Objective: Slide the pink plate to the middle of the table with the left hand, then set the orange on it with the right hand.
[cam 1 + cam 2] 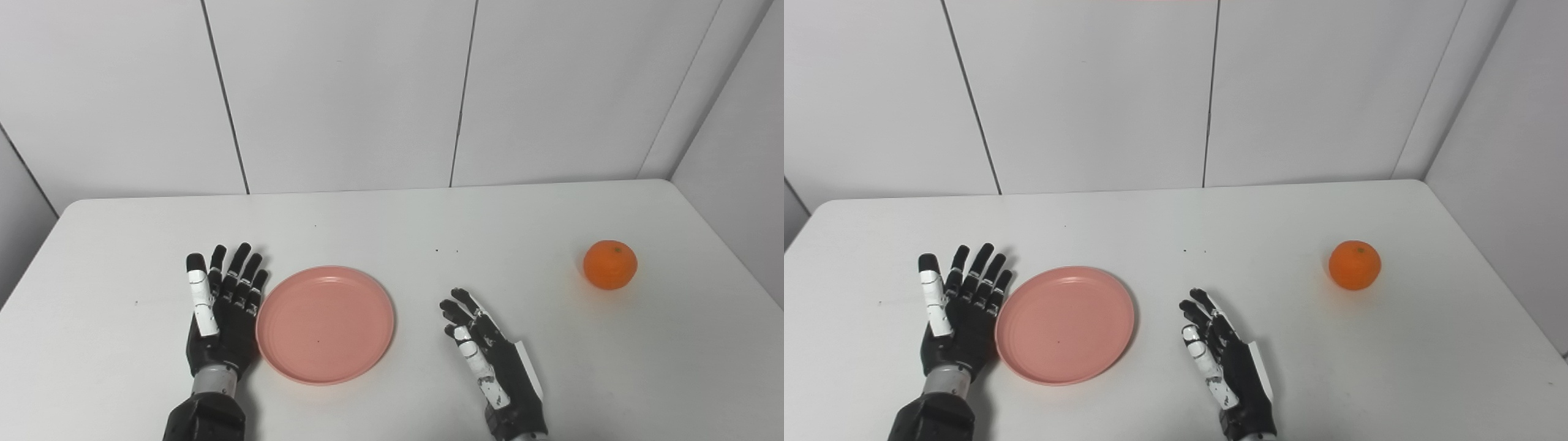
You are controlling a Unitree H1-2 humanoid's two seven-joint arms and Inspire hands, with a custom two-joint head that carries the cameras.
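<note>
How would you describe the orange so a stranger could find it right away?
Start at the white table and look to its right side, near the side wall. The small round orange fruit sits there alone, well beyond the right hand; the flat pink plate lies far left.

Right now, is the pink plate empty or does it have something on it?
Empty. The pink plate shows only its bare inside, and the orange sits apart on the table, far to its right.
</note>
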